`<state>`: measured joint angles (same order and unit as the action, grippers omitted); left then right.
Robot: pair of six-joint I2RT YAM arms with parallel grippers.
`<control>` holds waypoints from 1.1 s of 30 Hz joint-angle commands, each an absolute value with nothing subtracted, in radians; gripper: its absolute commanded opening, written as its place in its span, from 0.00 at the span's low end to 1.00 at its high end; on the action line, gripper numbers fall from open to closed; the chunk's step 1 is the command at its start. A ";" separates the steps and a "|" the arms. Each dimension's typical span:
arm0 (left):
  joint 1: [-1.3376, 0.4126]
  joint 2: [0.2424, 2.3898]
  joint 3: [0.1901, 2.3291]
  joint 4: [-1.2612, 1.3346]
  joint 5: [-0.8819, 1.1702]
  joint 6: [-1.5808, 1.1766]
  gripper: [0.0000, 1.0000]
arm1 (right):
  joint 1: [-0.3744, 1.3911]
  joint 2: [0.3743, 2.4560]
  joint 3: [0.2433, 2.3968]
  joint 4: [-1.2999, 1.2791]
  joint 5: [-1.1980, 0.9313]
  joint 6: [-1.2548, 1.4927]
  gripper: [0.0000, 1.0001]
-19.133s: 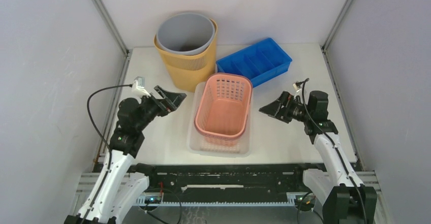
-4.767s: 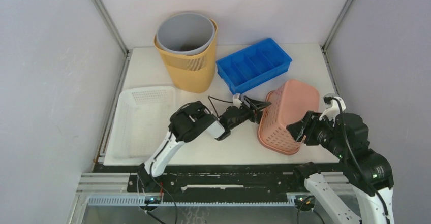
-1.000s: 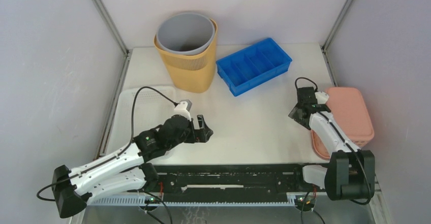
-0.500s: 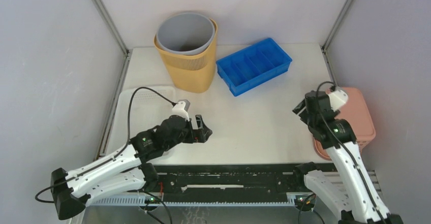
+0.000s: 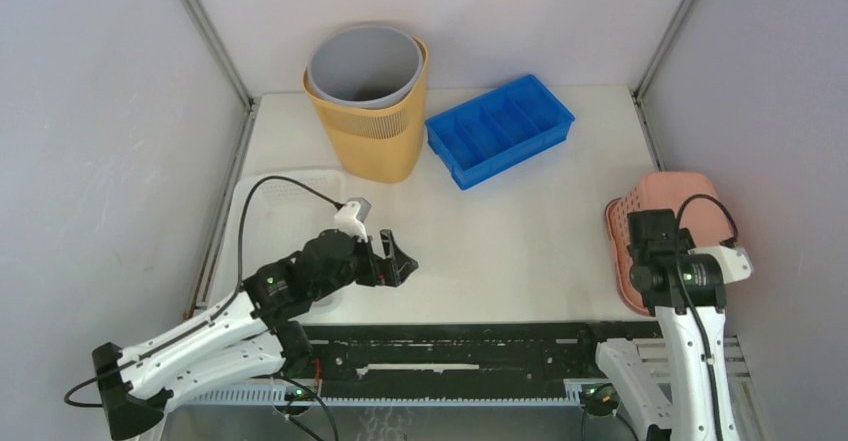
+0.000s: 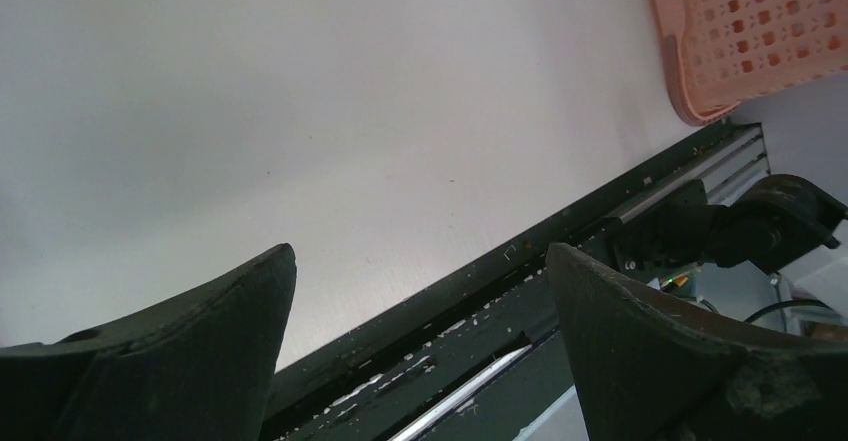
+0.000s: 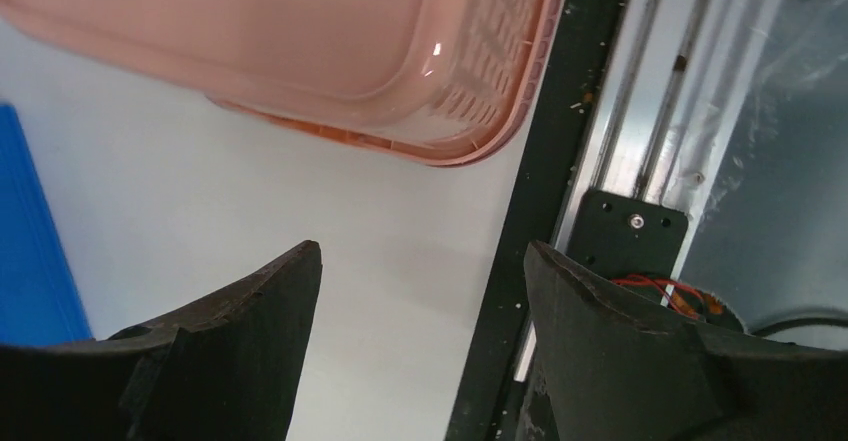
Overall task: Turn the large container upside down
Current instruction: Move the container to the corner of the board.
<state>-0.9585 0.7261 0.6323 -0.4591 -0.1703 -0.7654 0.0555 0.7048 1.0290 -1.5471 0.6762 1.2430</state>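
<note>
The large container, a pink perforated basket [image 5: 668,193], lies bottom up at the table's right edge. In the right wrist view its smooth base [image 7: 300,41] faces the camera and its rim sits low. My right gripper [image 5: 651,227] hangs over the basket's near end, open, with only bare table between its fingers [image 7: 240,341]. It does not touch the basket. My left gripper [image 5: 396,259] is open and empty over the table's near left. The basket shows far off in its view [image 6: 745,41].
A yellow bin with a grey bin nested inside [image 5: 367,101] stands at the back. A blue divided tray [image 5: 500,126] lies beside it. A white tray [image 5: 285,196] sits at the left, partly under my left arm. The black front rail [image 6: 600,221] runs along the near edge.
My right gripper has let go of the basket and drawn back toward the near edge. The basket has settled bottom up. The left arm has moved toward the near edge and down.
</note>
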 commanded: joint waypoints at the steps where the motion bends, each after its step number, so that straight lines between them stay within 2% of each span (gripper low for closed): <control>1: -0.963 0.672 0.653 -0.440 -0.143 -0.739 1.00 | -0.009 0.695 1.126 -1.600 0.716 1.318 0.83; 16: -0.963 0.647 0.652 -0.444 -0.126 -0.734 1.00 | -0.206 0.867 1.095 -1.436 0.738 1.369 0.82; 24: -0.963 0.626 0.662 -0.487 -0.152 -0.735 1.00 | -0.384 0.906 0.985 -1.182 0.594 1.174 0.78; 33: -0.963 0.623 0.664 -0.508 -0.202 -0.748 1.00 | -0.391 1.076 0.976 -0.939 0.422 0.977 0.71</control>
